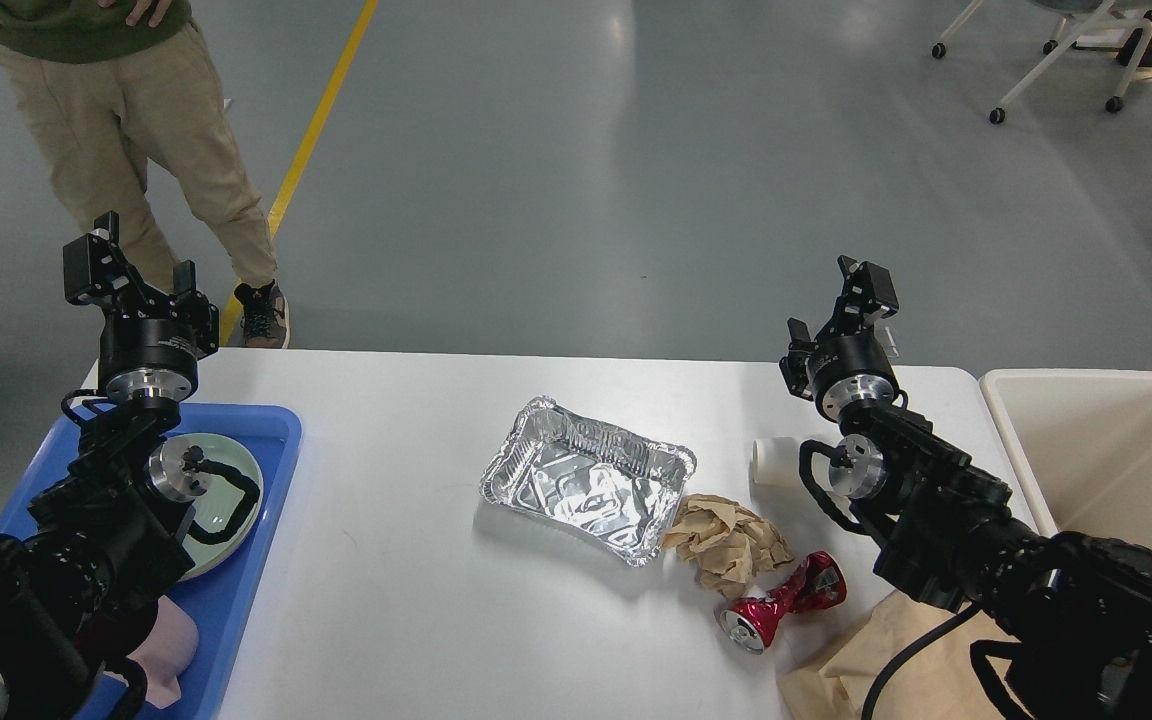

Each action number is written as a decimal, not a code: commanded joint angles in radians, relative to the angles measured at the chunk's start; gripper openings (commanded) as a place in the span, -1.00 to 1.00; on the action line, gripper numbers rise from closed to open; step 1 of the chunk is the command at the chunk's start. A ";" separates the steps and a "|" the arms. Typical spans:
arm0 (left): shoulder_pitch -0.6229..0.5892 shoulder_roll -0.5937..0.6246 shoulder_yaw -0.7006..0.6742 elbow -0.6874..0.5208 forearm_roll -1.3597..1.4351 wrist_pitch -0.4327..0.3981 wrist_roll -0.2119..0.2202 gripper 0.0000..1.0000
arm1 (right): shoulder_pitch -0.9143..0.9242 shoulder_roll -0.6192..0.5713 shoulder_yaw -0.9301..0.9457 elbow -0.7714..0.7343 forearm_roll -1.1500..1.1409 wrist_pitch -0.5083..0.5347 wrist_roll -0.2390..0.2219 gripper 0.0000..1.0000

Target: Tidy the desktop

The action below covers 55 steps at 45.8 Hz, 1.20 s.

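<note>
The white tabletop (406, 600) fills the lower half of the view. Blue tray (246, 590) at its left edge holds a green plate (236, 470) and a pink item (161, 655), partly hidden by the left arm. Foil tray (586, 478) at centre holds nothing. Beside it lie crumpled paper (726, 545), a crushed red can (781, 600), a white cup (774, 462) and a brown bag (866, 660). Cream bin (1116, 450) stands at right, interior bare. Left claw (131, 275) is raised, fingers spread, holding nothing. Right claw (841, 300) likewise parted and holding nothing.
</note>
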 commanded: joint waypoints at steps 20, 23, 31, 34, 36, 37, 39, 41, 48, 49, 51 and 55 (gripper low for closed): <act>0.000 0.000 0.001 0.001 0.002 0.000 0.000 0.93 | 0.034 -0.044 -0.002 -0.005 0.000 0.000 -0.009 1.00; 0.001 0.000 0.000 0.000 0.000 0.000 0.000 0.92 | 0.034 -0.058 0.000 -0.003 0.000 0.000 -0.009 1.00; 0.000 0.000 0.000 0.000 0.000 0.000 0.000 0.92 | 0.049 -0.064 0.000 -0.006 0.000 -0.002 -0.009 1.00; 0.000 0.000 0.001 0.000 0.000 0.000 0.000 0.92 | 0.052 -0.066 0.002 -0.006 0.000 -0.002 -0.009 1.00; 0.000 0.000 0.000 0.000 0.000 0.000 0.000 0.92 | 0.051 -0.070 0.009 -0.008 0.000 -0.003 -0.009 1.00; 0.001 0.000 0.000 0.000 0.002 0.000 0.000 0.92 | 0.051 -0.077 0.012 -0.008 0.000 -0.003 -0.009 1.00; 0.001 0.000 0.001 0.000 0.002 0.000 0.000 0.93 | 0.049 -0.089 0.014 -0.008 0.000 -0.003 -0.009 1.00; 0.001 0.000 0.000 0.000 0.000 0.000 0.000 0.92 | 0.048 -0.098 0.017 -0.009 0.000 -0.003 -0.009 1.00; 0.000 0.000 0.000 0.000 0.000 0.000 0.000 0.92 | 0.035 -0.101 0.017 -0.012 0.000 -0.005 -0.009 1.00; 0.001 0.000 0.000 0.000 0.000 0.000 0.000 0.92 | 0.035 -0.101 0.015 -0.012 0.000 -0.005 -0.009 1.00; 0.001 0.000 0.000 0.000 0.000 0.000 0.000 0.92 | 0.035 -0.100 0.011 -0.012 0.000 -0.005 -0.009 1.00; 0.000 0.000 0.001 0.000 0.000 0.000 0.000 0.93 | 0.032 -0.101 -0.003 -0.014 0.000 -0.006 -0.008 1.00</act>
